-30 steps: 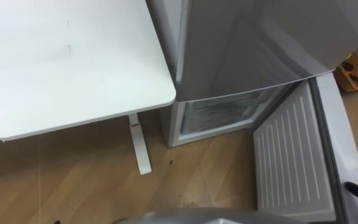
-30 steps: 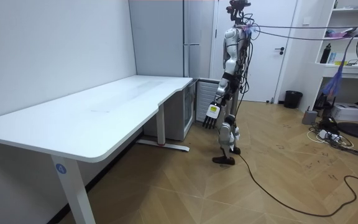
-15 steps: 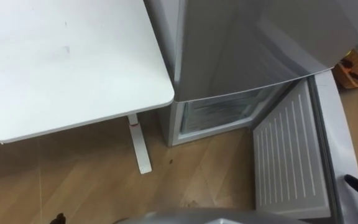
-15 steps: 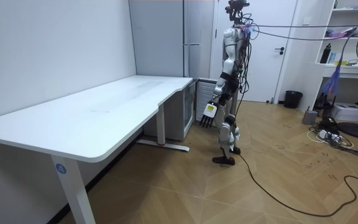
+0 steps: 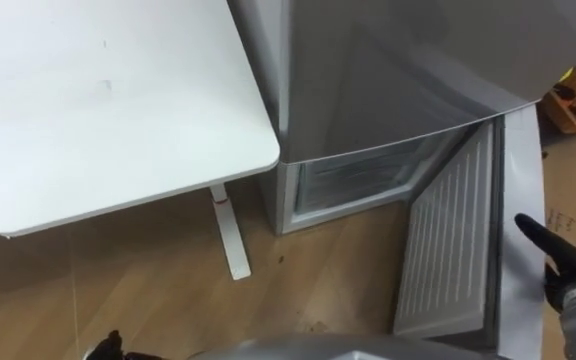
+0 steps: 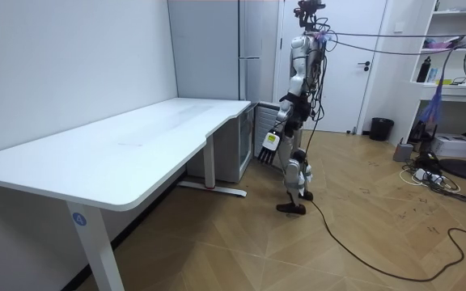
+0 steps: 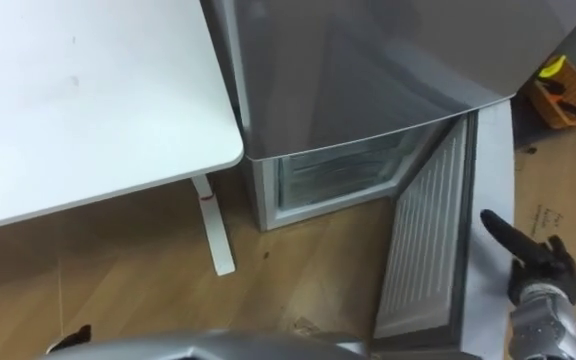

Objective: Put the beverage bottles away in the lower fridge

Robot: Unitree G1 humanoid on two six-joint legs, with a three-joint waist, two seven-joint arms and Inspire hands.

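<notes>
Zero drinks are in the right hand (image 5: 568, 262), whose fingers lie straight and released, aimed at the outer side of the door (image 5: 448, 250). Where the drinks are I cannot tell: the lower compartment (image 5: 353, 180) shows me a pale frosted front and nothing I can read as a bottle or can. The left hand (image 5: 108, 345) is a dark tip at the lower edge, and it is open. The door stands partly swung out, hinged on my right, its ribbed liner facing the opening. I judge the step in hand to be door work. From this outer side a push would swing it toward shut, so I would lay flat fingers low on the panel near the free edge, press slowly, and keep the wrist clear of the gap. Whether the fingertips already touch the panel I cannot tell. The eye views give me the liner, the compartment and the table (image 5: 98, 100) corner just beside the fridge. The room view instead shows the robot upright just by the door, a hand (image 6: 269, 144) hanging beside it, which I take for the left.
</notes>
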